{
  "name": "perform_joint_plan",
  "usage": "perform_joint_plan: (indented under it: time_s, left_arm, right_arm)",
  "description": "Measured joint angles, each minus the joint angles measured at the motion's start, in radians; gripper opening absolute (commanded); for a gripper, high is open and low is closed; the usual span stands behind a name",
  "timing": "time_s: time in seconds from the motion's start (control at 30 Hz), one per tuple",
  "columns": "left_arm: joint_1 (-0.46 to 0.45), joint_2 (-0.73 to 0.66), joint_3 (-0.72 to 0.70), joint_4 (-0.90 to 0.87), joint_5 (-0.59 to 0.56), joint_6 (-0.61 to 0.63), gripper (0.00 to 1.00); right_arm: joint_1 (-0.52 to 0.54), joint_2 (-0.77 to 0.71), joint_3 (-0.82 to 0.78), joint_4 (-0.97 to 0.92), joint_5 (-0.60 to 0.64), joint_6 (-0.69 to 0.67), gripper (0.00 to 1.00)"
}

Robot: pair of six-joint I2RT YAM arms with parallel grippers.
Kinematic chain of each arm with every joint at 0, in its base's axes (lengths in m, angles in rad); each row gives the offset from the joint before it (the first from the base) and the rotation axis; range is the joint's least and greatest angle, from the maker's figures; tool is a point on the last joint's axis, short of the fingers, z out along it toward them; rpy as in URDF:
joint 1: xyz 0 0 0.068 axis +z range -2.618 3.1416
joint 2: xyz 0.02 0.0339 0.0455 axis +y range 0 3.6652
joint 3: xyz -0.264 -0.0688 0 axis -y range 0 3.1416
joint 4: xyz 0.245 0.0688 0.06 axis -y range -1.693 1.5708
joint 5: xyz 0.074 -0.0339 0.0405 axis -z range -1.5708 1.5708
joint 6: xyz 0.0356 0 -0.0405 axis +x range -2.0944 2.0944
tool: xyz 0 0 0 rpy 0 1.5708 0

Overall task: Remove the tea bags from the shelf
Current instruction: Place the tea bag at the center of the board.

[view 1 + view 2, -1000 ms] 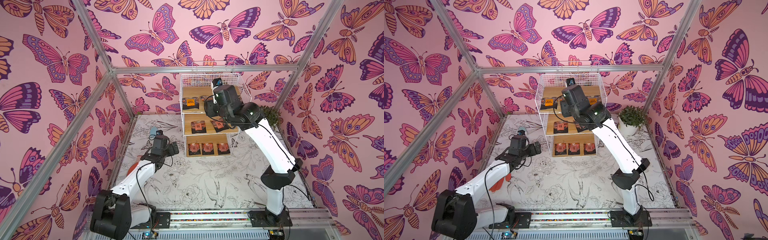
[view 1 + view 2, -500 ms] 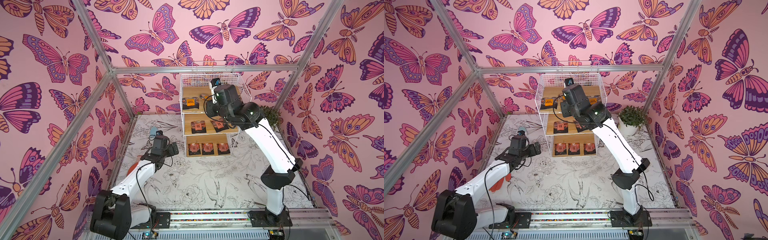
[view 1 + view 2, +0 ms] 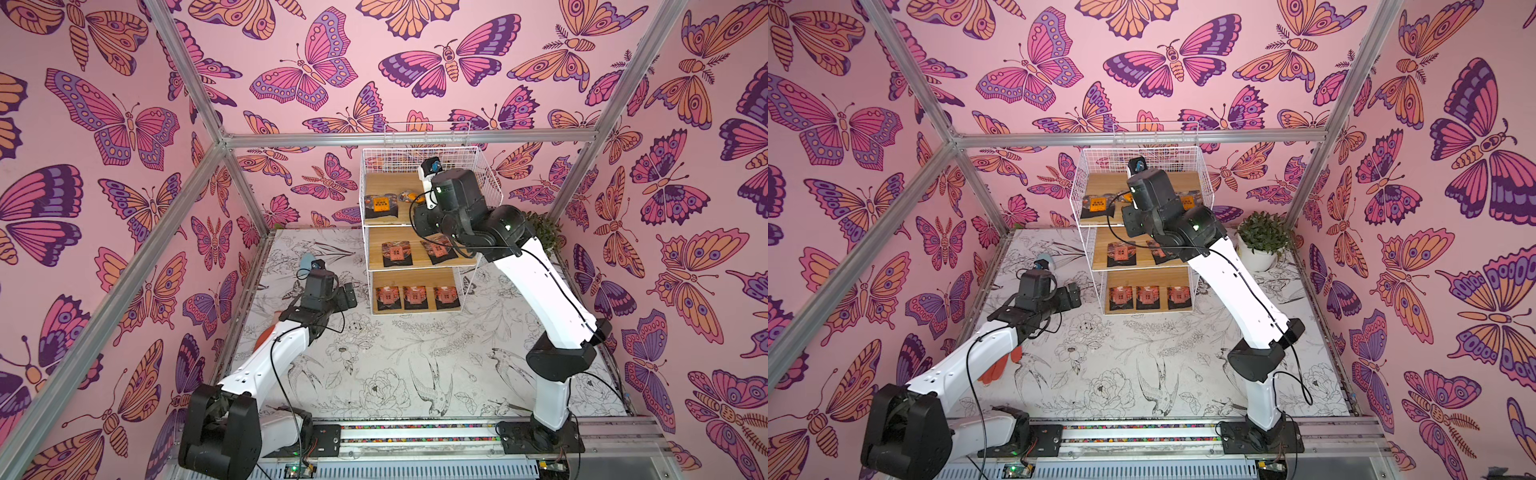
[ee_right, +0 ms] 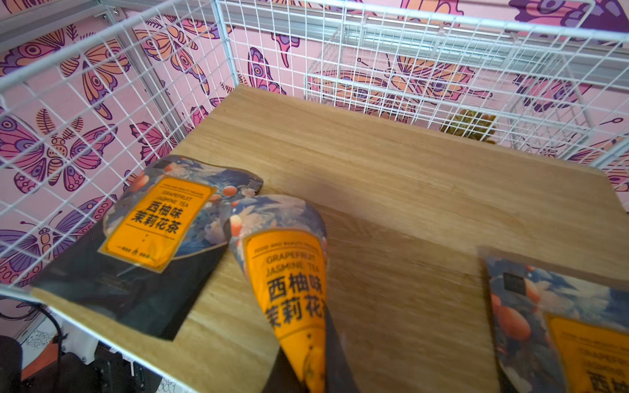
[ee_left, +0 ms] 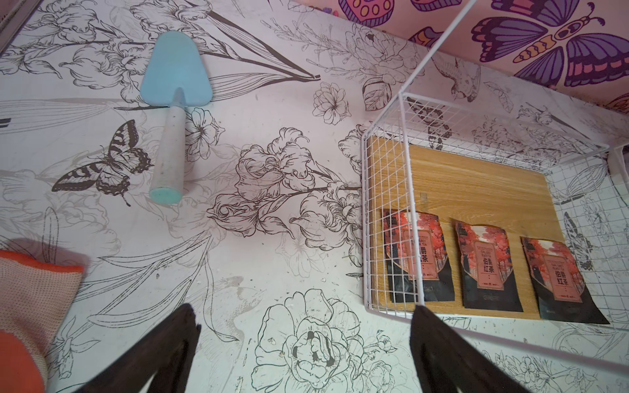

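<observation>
The white wire shelf (image 3: 365, 232) (image 3: 1088, 232) stands at the back of the table. On its top board lie orange-labelled tea bags: one flat at the left (image 4: 153, 224) (image 3: 380, 206), one at the right (image 4: 578, 340). Between them my right gripper (image 4: 311, 374) is shut on a third tea bag (image 4: 286, 272), pinching it into a fold. Two pink-labelled tea bags (image 3: 397, 254) lie on the middle tier and three (image 5: 486, 265) (image 3: 415, 296) on the bottom tier. My left gripper (image 5: 304, 308) (image 3: 347, 295) hangs open and empty over the table, left of the bottom tier.
A blue trowel (image 5: 173, 85) lies on the table behind the left arm. An orange glove (image 5: 20, 306) (image 3: 998, 368) lies under that arm. A white plant pot (image 3: 1260, 249) stands right of the shelf. Wire basket walls (image 4: 102, 102) enclose the top tier.
My right gripper has closed on the middle orange-labelled tea bag on the top tier, crumpling it. The left arm has not moved.
</observation>
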Motion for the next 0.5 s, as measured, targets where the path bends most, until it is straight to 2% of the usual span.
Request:
perform_joint_plan:
  time_s: [0.27, 0.4, 0.5]
  left_arm:
    - [0.0, -0.017, 0.0, -0.011, 0.0, 0.0, 1.0]
    - [0.0, -0.029, 0.0, -0.017, 0.001, -0.006, 1.0]
    - [0.0, -0.048, 0.0, -0.018, 0.005, -0.018, 1.0]
  right_arm:
    - [0.002, -0.118, -0.016, -0.048, -0.005, -0.007, 0.0]
    - [0.031, -0.256, -0.121, -0.061, 0.0, -0.007, 0.0]
    - [0.092, -0.391, -0.262, -0.061, 0.026, 0.008, 0.0]
